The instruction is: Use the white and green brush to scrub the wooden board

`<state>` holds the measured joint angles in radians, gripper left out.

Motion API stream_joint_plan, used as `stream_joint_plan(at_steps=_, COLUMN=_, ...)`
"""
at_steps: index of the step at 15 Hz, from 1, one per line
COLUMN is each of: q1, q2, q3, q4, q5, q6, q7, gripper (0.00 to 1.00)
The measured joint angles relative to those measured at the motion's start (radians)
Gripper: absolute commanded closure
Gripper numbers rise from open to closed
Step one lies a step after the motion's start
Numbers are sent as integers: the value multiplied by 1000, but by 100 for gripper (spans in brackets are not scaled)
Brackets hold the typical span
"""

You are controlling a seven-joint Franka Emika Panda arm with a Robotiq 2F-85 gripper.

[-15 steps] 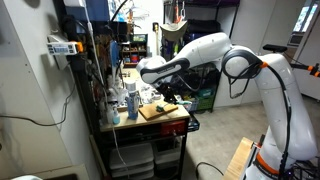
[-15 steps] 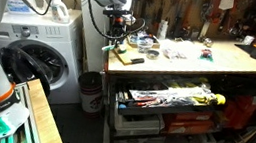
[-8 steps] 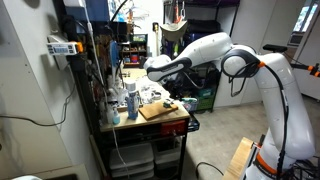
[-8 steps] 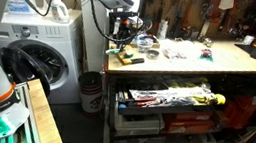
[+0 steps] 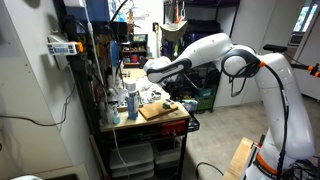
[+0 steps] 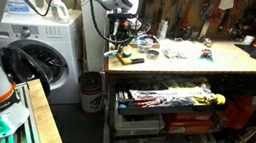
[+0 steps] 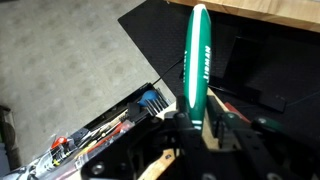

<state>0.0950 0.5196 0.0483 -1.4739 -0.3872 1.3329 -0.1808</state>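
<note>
In the wrist view my gripper [image 7: 200, 128] is shut on the white and green brush [image 7: 198, 55]. Its green handle sticks out ahead of the fingers, and the brush head is hidden between them. In both exterior views the gripper [image 5: 170, 100] [image 6: 123, 41] hangs just above the wooden board [image 5: 155, 113] [image 6: 126, 57]. The board is a light tan rectangle lying flat at the end of the workbench. From these views I cannot tell whether the brush touches the board.
White and blue bottles [image 5: 131, 100] stand beside the board. Small tools and parts [image 6: 171, 51] lie along the worktop [image 6: 220, 60]. A washing machine [image 6: 39, 54] stands next to the bench. A tool shelf [image 6: 170, 96] sits under it.
My gripper with the brush has shifted a little sideways over the board between one second ago and half a second ago. It has hardly moved since.
</note>
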Motion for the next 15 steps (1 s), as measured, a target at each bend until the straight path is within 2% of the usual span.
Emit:
stream_joint_plan(at_steps=8, q1=38, q2=2, q3=63, q4=0, q5=25, q6=0, q7=-22, gripper=94)
stream_joint_plan(at_steps=11, q1=36, q2=3, q3=61, q4=10, q5=80, q6=0, q7=-8, gripper=94)
stream_joint_plan(at_steps=15, q1=17, q2=-4, q3=44, q4=44, q5=205, q6=0, q7=92, gripper=94)
